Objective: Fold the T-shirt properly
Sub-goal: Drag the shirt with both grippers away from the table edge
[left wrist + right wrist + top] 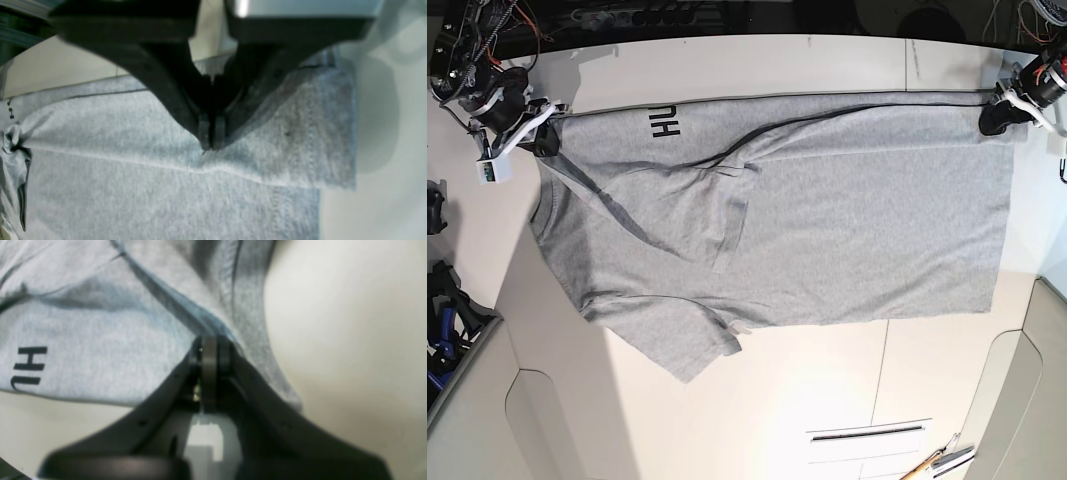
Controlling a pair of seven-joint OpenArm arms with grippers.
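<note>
The heather-grey T-shirt (827, 230) lies spread across the white table, its far long edge folded over so that black lettering (665, 121) shows. One sleeve (730, 218) lies folded on the body, and the other (682, 345) sticks out toward the near side. My left gripper (990, 120) is shut on the far hem corner; in the left wrist view its tips (210, 143) pinch a ridge of the T-shirt (133, 133). My right gripper (544, 140) is shut on the shoulder end; in the right wrist view its tips (210, 351) clamp a fold of the T-shirt (100, 340) beside the lettering (28, 366).
The white table (757, 400) has seams and a slot in its near half. Small hand tools (939, 463) lie at the near right edge. Dark equipment (445, 300) stands off the table's left side, and cables run along the far edge.
</note>
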